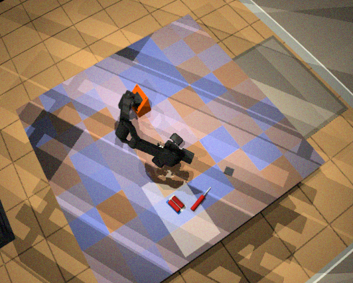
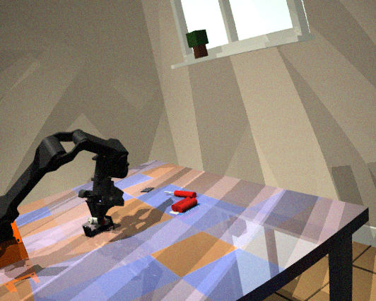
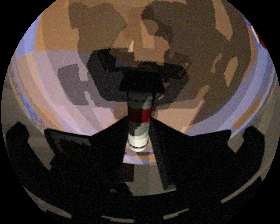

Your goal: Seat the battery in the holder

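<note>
One patchwork table, sunlit window

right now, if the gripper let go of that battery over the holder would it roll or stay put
The battery is a rigid cylinder, so on bare table it would probably roll. Here the gripper holds it low at the dark holder, whose walls would likely cradle it. Its smooth casing may slip if gripped loosely.

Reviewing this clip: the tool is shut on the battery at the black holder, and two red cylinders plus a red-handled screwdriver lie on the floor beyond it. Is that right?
One thing is wrong: the two red cylinders and the red-handled screwdriver lie on the table, not the floor, as the exterior view shows. The rest stands: the tool is shut on the battery at the black holder.
</note>
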Robot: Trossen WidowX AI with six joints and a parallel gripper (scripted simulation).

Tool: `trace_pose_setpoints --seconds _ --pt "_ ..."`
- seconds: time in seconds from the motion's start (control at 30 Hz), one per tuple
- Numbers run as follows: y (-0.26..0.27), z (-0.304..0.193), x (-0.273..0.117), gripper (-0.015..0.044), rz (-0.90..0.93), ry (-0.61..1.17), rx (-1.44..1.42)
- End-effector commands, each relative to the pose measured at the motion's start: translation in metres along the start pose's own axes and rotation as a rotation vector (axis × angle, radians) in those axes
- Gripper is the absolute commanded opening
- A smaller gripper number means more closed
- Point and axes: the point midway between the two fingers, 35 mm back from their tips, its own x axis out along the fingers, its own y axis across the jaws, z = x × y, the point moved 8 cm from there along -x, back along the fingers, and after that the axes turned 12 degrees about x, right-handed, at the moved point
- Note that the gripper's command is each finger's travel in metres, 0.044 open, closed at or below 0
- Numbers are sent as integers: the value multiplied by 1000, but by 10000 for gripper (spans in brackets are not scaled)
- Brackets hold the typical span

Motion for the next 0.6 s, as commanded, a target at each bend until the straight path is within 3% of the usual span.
trace_pose_setpoints --seconds 0.0,0.57 --pt "0 0 1 81 6 -21 -1" --pt "-1 -5 5 81 35 -91 -7"
